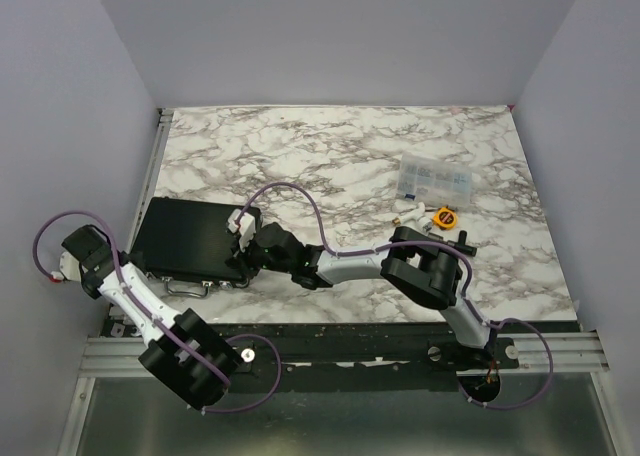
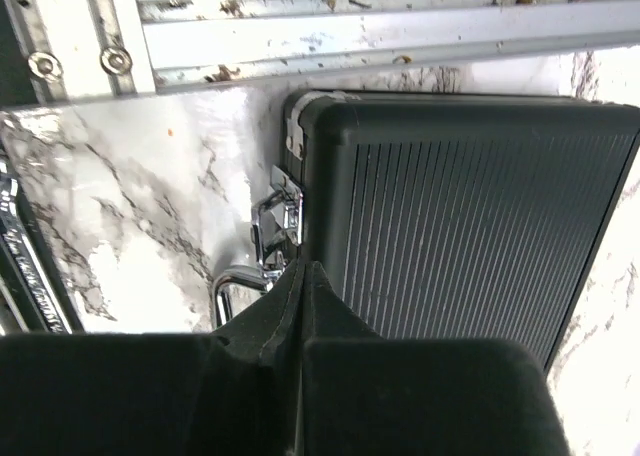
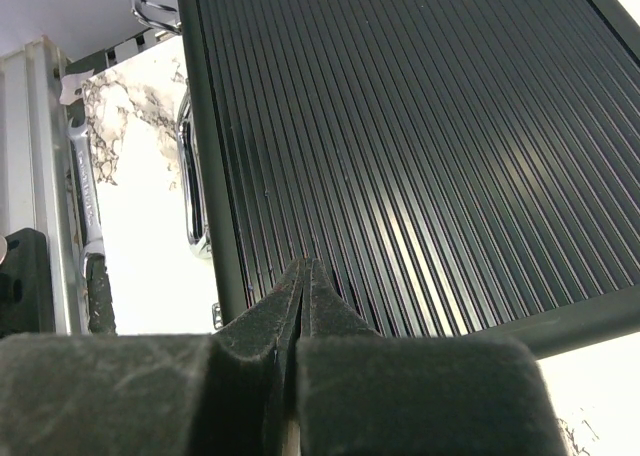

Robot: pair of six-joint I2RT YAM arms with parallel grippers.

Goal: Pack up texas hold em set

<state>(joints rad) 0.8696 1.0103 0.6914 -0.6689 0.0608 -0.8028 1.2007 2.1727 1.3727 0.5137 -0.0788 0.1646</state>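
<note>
The left gripper (image 2: 303, 274) was pressed together beside a silver latch (image 2: 284, 212), the right gripper (image 3: 303, 273) likewise above the closed black case (image 1: 188, 236).

A marble-patterned tabletop (image 1: 330, 146), white with grey veins, is seen, and metal rails (image 1: 350, 348) are fixed along its near edge. A black case (image 1: 185, 234) is laid flat close to the left edge, towards the near-left corner, with its ribbed lid closed. Its silver latches (image 2: 285, 214) and handle (image 1: 188, 289) are turned to the near edge. A clear plastic compartment box (image 1: 433, 181) is placed on the right half, well apart from the case. An orange ring (image 1: 445, 216) is found just beside it, on the side of the near edge.
</note>
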